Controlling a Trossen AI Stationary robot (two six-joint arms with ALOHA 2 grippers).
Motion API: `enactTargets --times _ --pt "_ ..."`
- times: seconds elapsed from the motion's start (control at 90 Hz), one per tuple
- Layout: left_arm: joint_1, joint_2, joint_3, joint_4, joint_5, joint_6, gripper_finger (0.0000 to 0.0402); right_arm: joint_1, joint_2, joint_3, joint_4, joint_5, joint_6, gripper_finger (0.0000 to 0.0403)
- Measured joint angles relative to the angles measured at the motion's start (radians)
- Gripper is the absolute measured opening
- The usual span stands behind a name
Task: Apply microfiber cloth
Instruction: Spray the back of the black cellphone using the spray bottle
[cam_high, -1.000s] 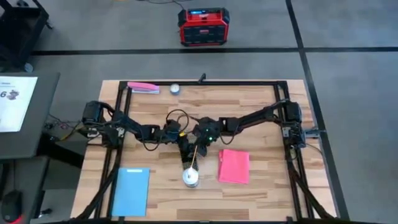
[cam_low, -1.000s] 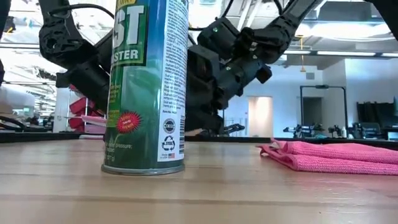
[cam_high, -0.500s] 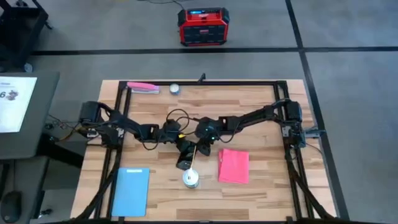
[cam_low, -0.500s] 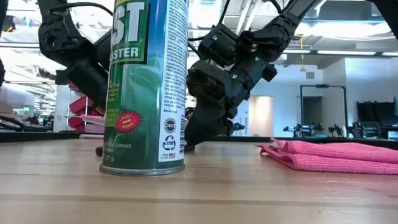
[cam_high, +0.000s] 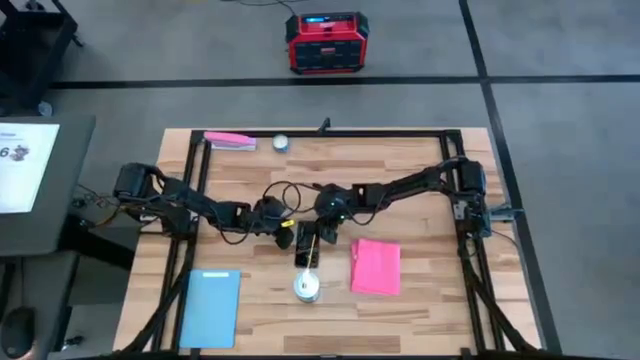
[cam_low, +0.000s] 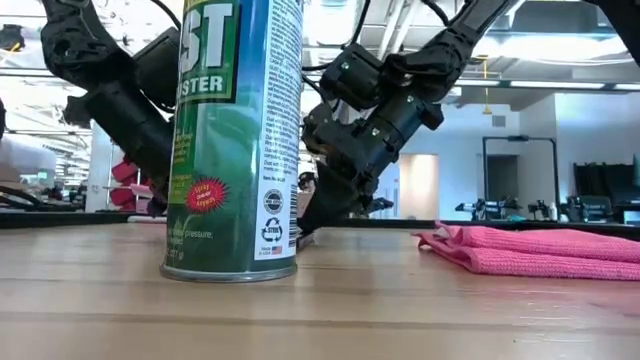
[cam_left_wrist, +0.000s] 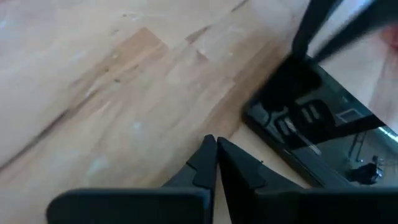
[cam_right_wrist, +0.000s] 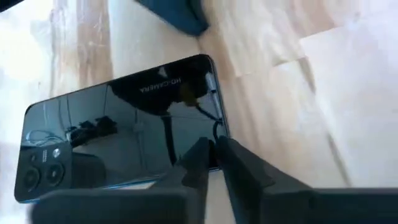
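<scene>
High view: microfiber cloth (cam_high: 376, 267) lies flat on table (cam_high: 420, 310), right of spray can (cam_high: 307, 287) & phone (cam_high: 305, 245). Wrist views only show left gripper (cam_left_wrist: 216, 144) and right gripper (cam_right_wrist: 213, 144) pinched closed, empty, at phone's edge.

The tall green spray can (cam_low: 232, 140) shows big white letters "ST" and, under them, "STER". The rest of each word is cut off. The small print lower on the can is too tiny to read.
</scene>
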Motion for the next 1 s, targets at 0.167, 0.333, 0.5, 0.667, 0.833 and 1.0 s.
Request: enactTargets --times 0.167,0.333,0.5,0.667,0.833,1.0 --pt "-0.006 -0.001 0.002 -0.009 0.006 -0.022 0.0 -0.025 0.0 0.0 -0.007 0.044 -0.019 0.0002" --pt "-0.019 -0.002 0.004 -0.021 0.005 -0.038 0.0 -0.035 -0.023 -0.003 -0.04 0.048 -0.021 0.0" --pt "-0.02 -0.001 0.004 -0.026 0.006 -0.053 0.0 -0.025 -0.104 -0.005 -0.095 0.073 -0.024 0.0" --pt "-0.02 -0.001 0.004 -0.027 0.006 -0.08 0.0 -0.005 -0.149 -0.003 -0.2 0.076 -0.015 0.0" --pt "-0.02 0.0 0.005 -0.034 0.004 -0.103 0.0 0.036 -0.11 -0.004 -0.288 0.072 0.027 0.0" --pt "-0.008 -0.001 0.006 -0.093 0.004 -0.15 0.0 0.067 -0.076 -0.009 -0.237 0.069 0.062 0.0"
